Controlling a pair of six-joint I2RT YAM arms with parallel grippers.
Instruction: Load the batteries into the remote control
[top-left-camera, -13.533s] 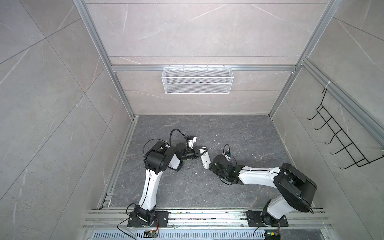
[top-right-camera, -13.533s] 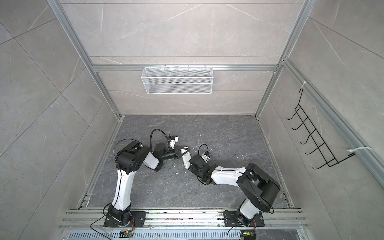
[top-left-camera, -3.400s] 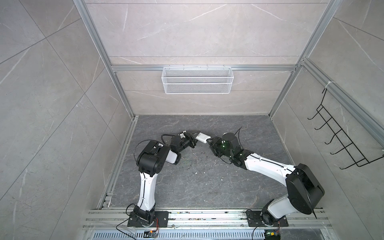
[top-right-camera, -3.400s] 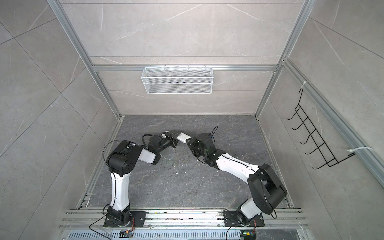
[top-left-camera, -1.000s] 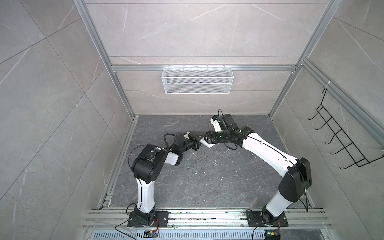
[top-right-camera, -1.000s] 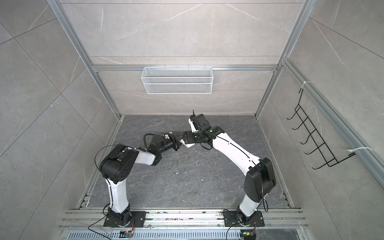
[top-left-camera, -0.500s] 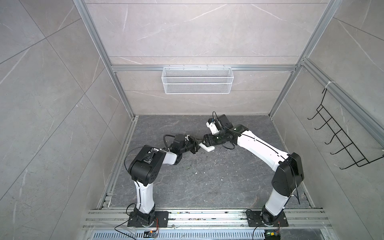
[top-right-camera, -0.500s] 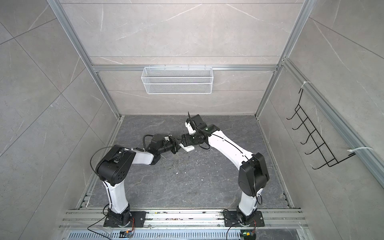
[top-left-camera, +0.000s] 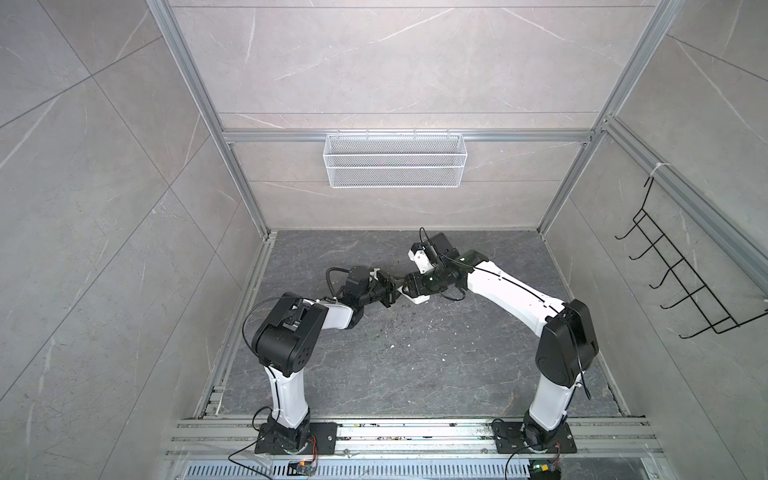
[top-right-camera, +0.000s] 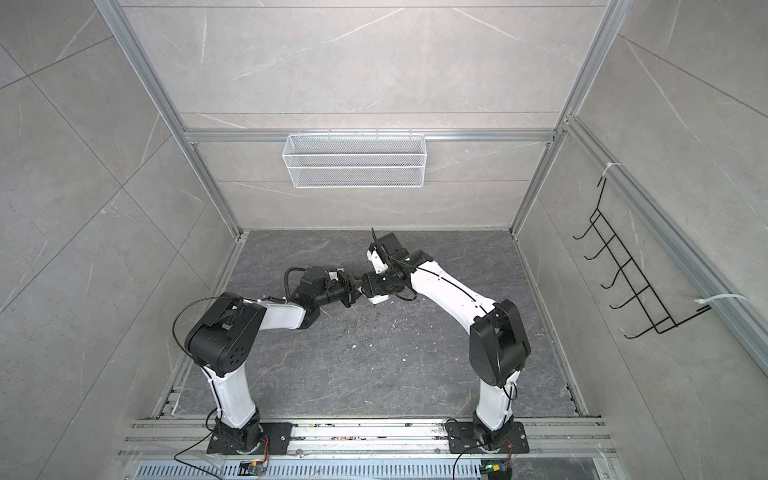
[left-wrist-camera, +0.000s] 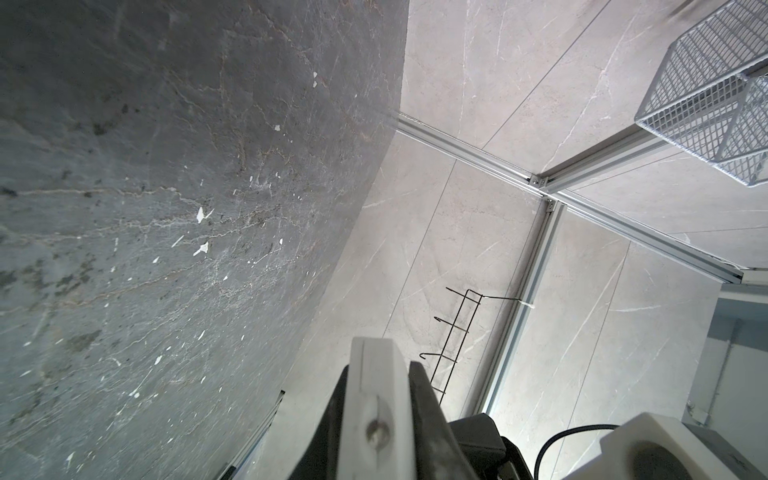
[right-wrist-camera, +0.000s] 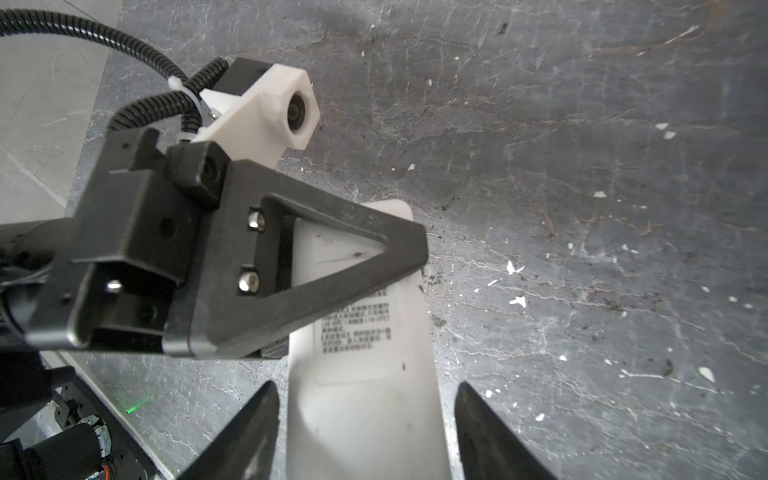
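White remote control (right-wrist-camera: 365, 365) hangs over the middle of the table (right-wrist-camera: 602, 187), pinched by your left end effector (right-wrist-camera: 399, 253). Your right end effector (right-wrist-camera: 365, 390) straddles its free end, jaws apart. Closing off-centre could twist it loose.

From high over the near edge, steeply down across the whole floor (top-left-camera: 395, 365) (top-right-camera: 357, 357) in both top views, far off, 2 near-identical sights. From the left wrist, rolled sideways, out along floor toward hook rack (left-wrist-camera: 453, 332) and wire basket (left-wrist-camera: 706, 95). From the right wrist, tight over the remote control (right-wrist-camera: 361, 332), facing the left gripper (right-wrist-camera: 403, 253).
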